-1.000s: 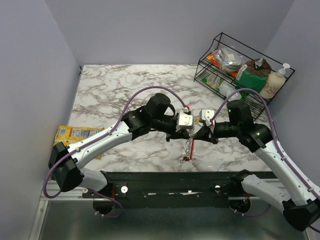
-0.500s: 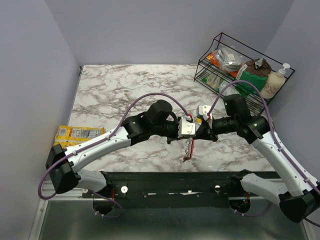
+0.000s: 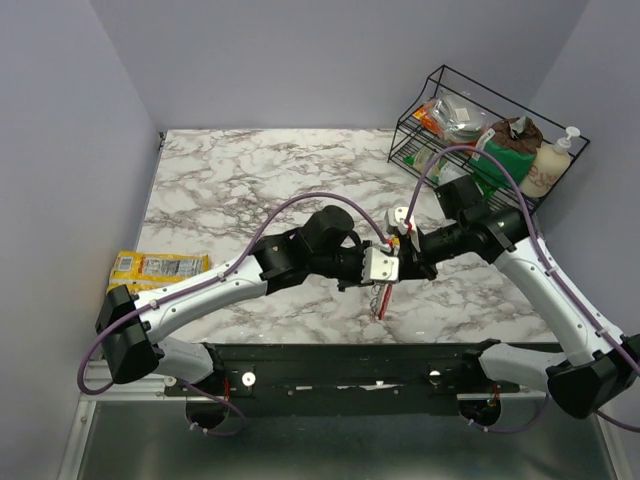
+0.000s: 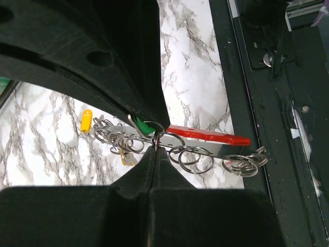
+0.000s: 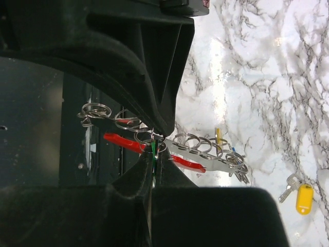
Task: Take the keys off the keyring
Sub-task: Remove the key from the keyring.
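Observation:
The keyring (image 3: 378, 298) hangs above the table's front edge between my two grippers. Its red part (image 4: 208, 135) and grey metal bar (image 5: 205, 154) carry several split rings. My left gripper (image 4: 156, 146) is shut, pinching a split ring on the bar, with the green key (image 4: 145, 125) just behind its upper finger. My right gripper (image 5: 154, 150) is shut on that green key (image 5: 153, 146), seen edge-on between its fingers. Yellow (image 5: 218, 135) and blue (image 5: 232, 150) key tags hang at the bar's far end. A loose yellow-headed key (image 5: 304, 198) lies on the marble.
A black wire rack (image 3: 480, 140) with packets and a soap bottle (image 3: 548, 165) stands at the back right. A yellow snack packet (image 3: 155, 266) lies at the table's left edge. The black base rail (image 3: 380, 365) runs just below the hanging keyring.
Both wrists have turned while staying joined at the keyring: the grippers barely moved, the right arm's elbow swung up and back. Both grips are unchanged.

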Robot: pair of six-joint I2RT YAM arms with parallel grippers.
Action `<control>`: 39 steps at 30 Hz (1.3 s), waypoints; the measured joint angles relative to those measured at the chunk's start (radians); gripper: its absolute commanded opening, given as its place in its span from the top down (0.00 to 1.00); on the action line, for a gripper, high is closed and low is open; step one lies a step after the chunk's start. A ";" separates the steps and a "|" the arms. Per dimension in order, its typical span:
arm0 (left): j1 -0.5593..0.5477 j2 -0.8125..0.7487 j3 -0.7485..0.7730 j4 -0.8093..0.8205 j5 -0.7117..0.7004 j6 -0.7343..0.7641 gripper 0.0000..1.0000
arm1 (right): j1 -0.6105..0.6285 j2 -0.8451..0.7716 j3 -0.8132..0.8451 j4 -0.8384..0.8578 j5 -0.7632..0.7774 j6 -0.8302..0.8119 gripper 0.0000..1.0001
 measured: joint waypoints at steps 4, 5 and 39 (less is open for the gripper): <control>-0.021 0.008 0.009 -0.004 -0.023 0.024 1.00 | 0.000 0.041 0.054 -0.101 0.000 -0.042 0.99; -0.026 0.010 0.010 -0.005 -0.029 0.029 1.00 | 0.000 0.052 0.062 -0.121 0.000 -0.051 0.99; -0.090 0.116 0.077 -0.090 -0.142 0.014 1.00 | 0.078 0.117 0.069 -0.181 0.138 -0.014 0.99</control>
